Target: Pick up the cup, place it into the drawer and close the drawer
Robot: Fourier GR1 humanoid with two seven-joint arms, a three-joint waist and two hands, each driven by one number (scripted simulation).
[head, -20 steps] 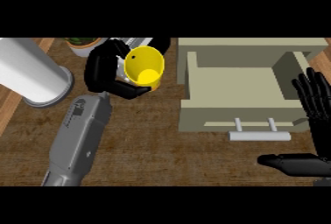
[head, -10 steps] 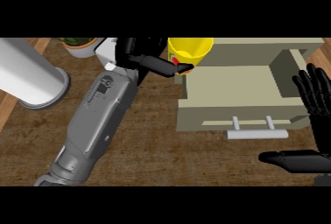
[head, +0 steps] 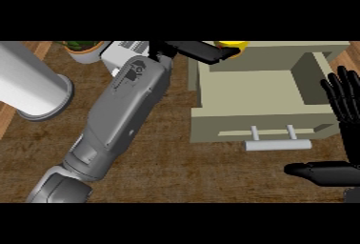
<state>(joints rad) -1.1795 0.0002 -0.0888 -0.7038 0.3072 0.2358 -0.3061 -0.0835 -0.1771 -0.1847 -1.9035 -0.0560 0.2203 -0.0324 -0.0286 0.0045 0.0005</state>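
the left hand [head: 193, 49], black and at the end of a long grey forearm, has its fingers curled round the small bright yellow cup [head: 232, 45], of which only a sliver shows just past the fingertips at the far edge of the view. the open beige box-shaped drawer [head: 211, 124] lies directly below and toward the near side of that hand, so the cup sits over the drawer's back rim and the coming move looks like a short drop down and slightly inward. the drawer's long axis runs side to side, with its pale grey bar handle [head: 277, 144] on the near face. the right hand [head: 343, 102] rests open, fingers up, just beside the drawer's right wall, and is the nearer one to the handle for closing.

compared with 0.5 s ago, the left hand has carried the cup further away and toward the drawer's back, and less of the cup shows; the right hand has stayed put.
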